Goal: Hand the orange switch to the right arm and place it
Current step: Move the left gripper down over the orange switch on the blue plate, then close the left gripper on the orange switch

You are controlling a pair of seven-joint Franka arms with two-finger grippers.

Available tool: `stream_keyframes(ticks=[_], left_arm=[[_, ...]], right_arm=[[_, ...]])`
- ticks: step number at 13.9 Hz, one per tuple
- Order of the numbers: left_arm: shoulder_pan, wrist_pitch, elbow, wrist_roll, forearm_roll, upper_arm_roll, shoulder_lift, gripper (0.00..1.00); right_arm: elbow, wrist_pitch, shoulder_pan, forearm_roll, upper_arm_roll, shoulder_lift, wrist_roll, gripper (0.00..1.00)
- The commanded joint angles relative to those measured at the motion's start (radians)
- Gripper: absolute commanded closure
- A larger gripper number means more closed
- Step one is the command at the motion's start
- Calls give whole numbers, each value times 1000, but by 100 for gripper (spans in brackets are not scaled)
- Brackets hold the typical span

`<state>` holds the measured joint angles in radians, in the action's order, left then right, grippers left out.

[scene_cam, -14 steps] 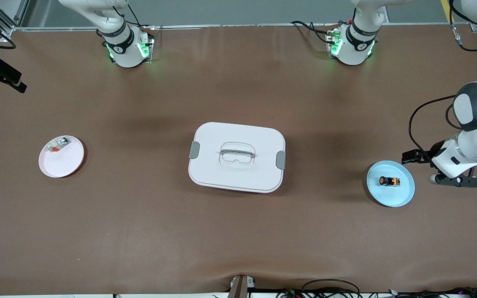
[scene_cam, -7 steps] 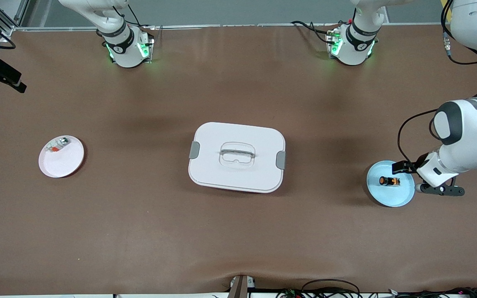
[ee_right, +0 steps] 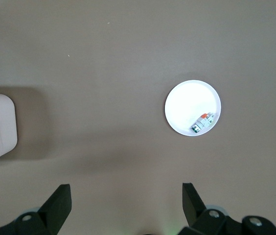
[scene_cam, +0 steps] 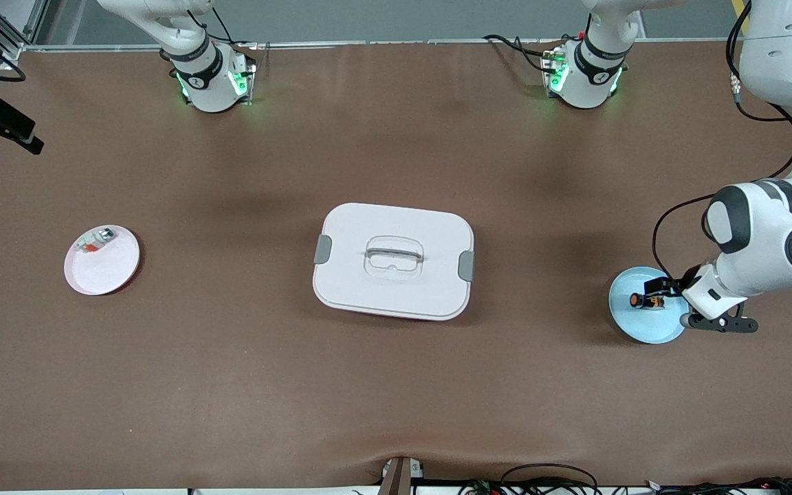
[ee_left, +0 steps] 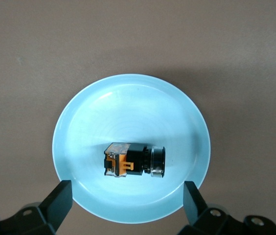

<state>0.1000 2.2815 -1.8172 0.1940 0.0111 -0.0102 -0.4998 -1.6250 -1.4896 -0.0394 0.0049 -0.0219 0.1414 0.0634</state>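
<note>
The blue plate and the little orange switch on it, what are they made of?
The blue plate looks like smooth plastic, since pale shine streaks run across it, though glazed ceramic is possible. The orange switch seems to be hard black plastic with a clear orange block at one end and a glossy ring at the other.

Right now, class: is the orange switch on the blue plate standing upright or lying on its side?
On its side. The orange switch lies flat on the blue plate, its black body stretched along the plate's surface.

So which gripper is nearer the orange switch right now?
Left. The left gripper hangs open over the orange switch on the blue plate. The right gripper, also open, waits high toward the right arm's end.
</note>
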Motion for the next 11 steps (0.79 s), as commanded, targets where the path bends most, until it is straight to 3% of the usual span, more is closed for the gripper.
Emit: stream_keyframes(ticks=[1, 11], left_arm=[[10, 27, 1, 19, 7, -7, -20, 0], [26, 75, 4, 88, 13, -8, -78, 0]], right_arm=[[-24, -6, -7, 6, 4, 24, -10, 0], [-24, -9, -8, 6, 2, 23, -10, 0]])
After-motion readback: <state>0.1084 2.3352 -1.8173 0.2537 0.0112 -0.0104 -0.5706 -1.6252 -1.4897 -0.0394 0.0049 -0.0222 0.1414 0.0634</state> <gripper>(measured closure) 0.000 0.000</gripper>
